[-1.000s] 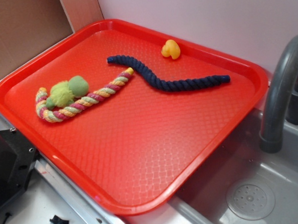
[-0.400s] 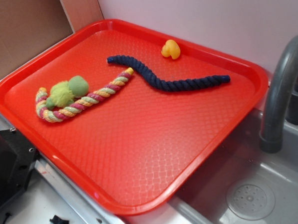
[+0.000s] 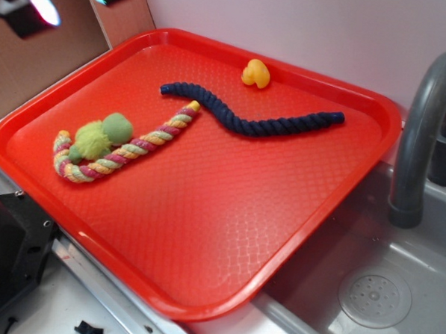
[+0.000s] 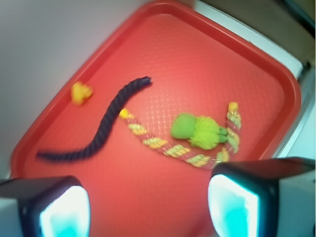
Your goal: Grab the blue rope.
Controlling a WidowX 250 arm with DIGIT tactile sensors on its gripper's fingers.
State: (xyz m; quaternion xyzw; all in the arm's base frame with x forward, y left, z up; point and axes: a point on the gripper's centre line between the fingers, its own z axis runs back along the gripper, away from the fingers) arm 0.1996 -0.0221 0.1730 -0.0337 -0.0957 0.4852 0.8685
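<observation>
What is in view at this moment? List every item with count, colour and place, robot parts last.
tray: 1, red, on the counter beside the sink
blue rope: 1, dark navy, lying in a wave across the tray's far half, untouched
pastel rope: 1, pink, yellow and green, hooked, on the tray's left side
plush toy: 1, green, lying against the pastel rope
small toy: 1, yellow, near the tray's far rim
sink: 1, grey, right of the tray
faucet: 1, grey, over the sink
gripper: 1, black fingers with pale pads, open, above the tray, holding nothing
</observation>
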